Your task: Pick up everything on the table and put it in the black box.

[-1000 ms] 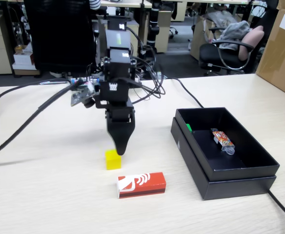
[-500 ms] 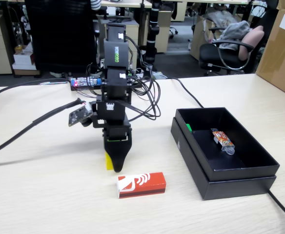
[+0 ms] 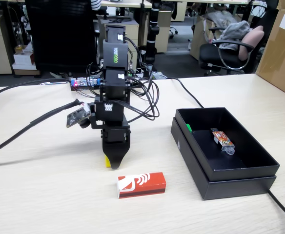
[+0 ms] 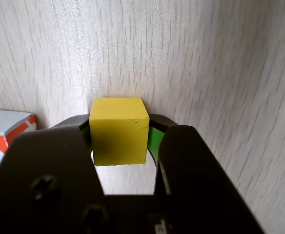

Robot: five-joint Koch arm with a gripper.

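gripper (image 4: 119, 141) clenched around the yellow cube (image 4: 119, 130) on the table (image 4: 220, 73), near the red block (image 3: 141, 185).

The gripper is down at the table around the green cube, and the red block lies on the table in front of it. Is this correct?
Not quite: the cube between the gripper's jaws is the yellow cube, as the wrist view shows. The red block does lie on the table in front.

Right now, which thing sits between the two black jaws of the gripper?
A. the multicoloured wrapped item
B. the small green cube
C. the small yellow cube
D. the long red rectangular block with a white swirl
C: in the wrist view the small yellow cube sits between the jaws of the gripper, and the long red block lies apart on the table.
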